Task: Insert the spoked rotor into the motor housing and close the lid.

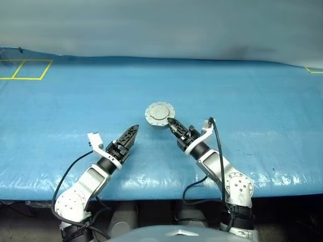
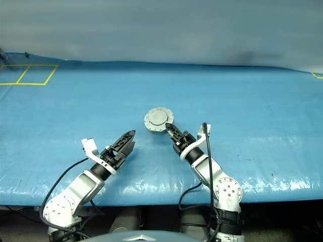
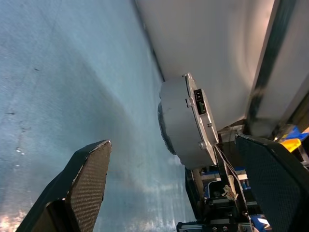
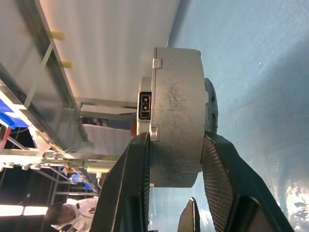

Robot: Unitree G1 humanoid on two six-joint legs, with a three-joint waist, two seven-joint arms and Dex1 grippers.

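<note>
Both main steps look done: lid [image 1: 160,112] sits shut on motor housing [image 4: 176,116], spoked rotor presumably inside (cannot confirm, closed unit hides it). Right gripper [image 1: 173,125] clamps housing by its two flat faces, holding it just above blue table [image 1: 60,111]. Left gripper [image 3: 178,193] stands spread wide and empty, apart from housing. Left to do, I judge: close left gripper on housing too.

Blue-covered table [image 1: 242,96] beneath the fingers; yellow taped squares [image 1: 25,69] well beyond them; person [image 4: 72,215] behind.
</note>
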